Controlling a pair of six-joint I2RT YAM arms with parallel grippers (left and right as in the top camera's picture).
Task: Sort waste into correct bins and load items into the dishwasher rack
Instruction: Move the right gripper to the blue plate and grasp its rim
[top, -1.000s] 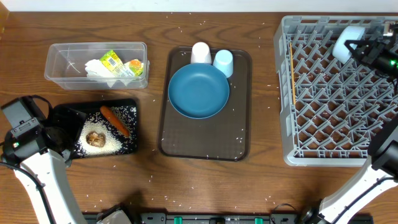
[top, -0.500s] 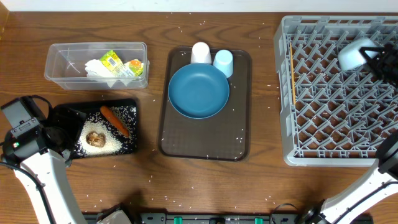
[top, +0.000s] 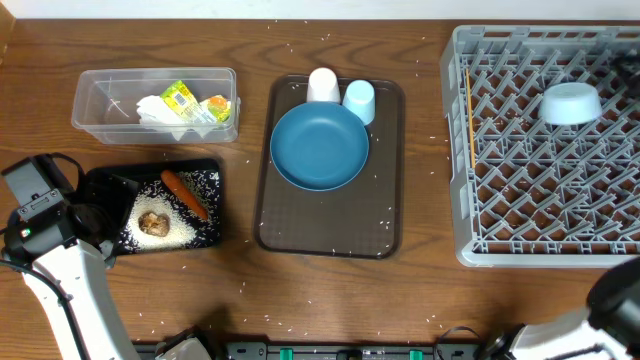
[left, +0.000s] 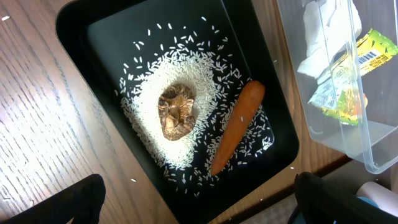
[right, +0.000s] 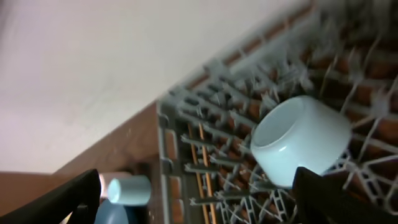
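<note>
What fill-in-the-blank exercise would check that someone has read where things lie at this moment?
1. The small light-blue bowl lies in the ___.
2. In the black tray, beside the brown lump, lies an orange ___.
3. Beside the white cup on the brown serving tray stands a pale-blue ___.
4. The yellow-green wrapper lies in the clear ___.

Missing words: dishwasher rack; carrot; cup; tub.
</note>
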